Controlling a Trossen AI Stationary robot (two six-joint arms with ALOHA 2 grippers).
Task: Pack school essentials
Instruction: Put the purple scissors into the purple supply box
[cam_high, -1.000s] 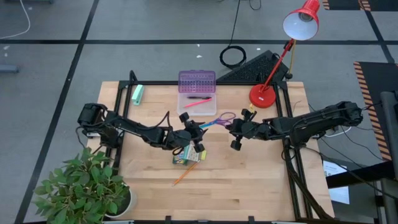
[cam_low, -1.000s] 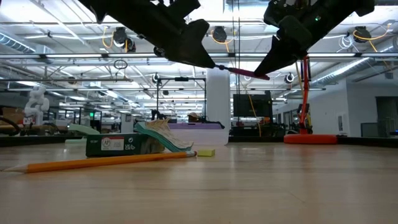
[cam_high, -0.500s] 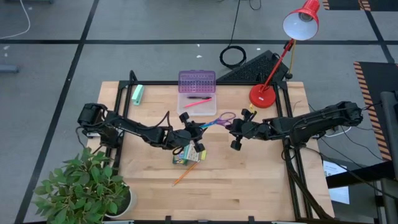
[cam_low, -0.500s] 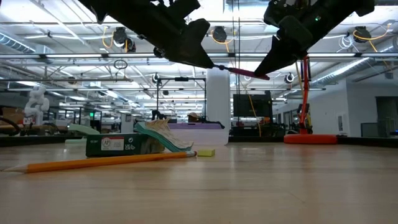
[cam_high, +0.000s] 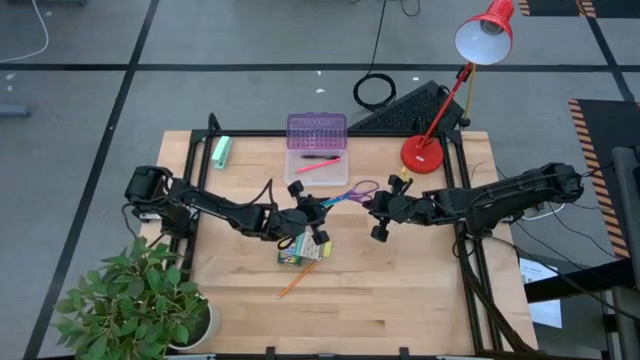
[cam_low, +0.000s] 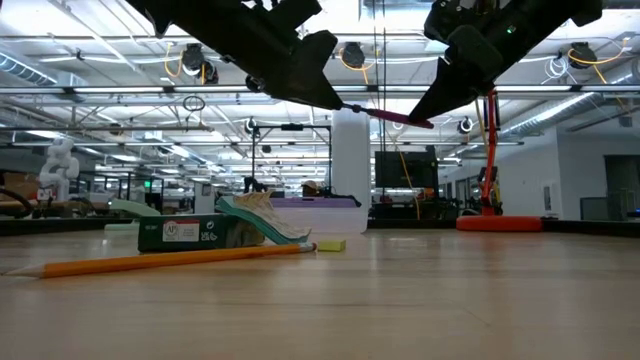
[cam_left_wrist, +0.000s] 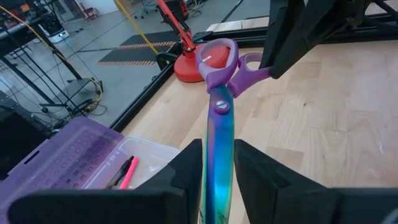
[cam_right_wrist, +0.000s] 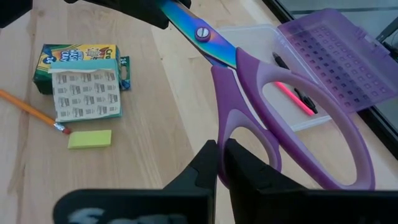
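We hold the purple scissors up in the middle of the frame, our left gripper pinching the blades and our right gripper pinching a handle, probably to pass them across.

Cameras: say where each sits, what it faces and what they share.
High: overhead, straight down; both arms, scissors between.
Low: table height, level across; pencil, crayon box, arms above.
Left wrist: past left tool gripping blades.
Right wrist: past right tool pinching purple handle.
Shared: scissors, clear box.
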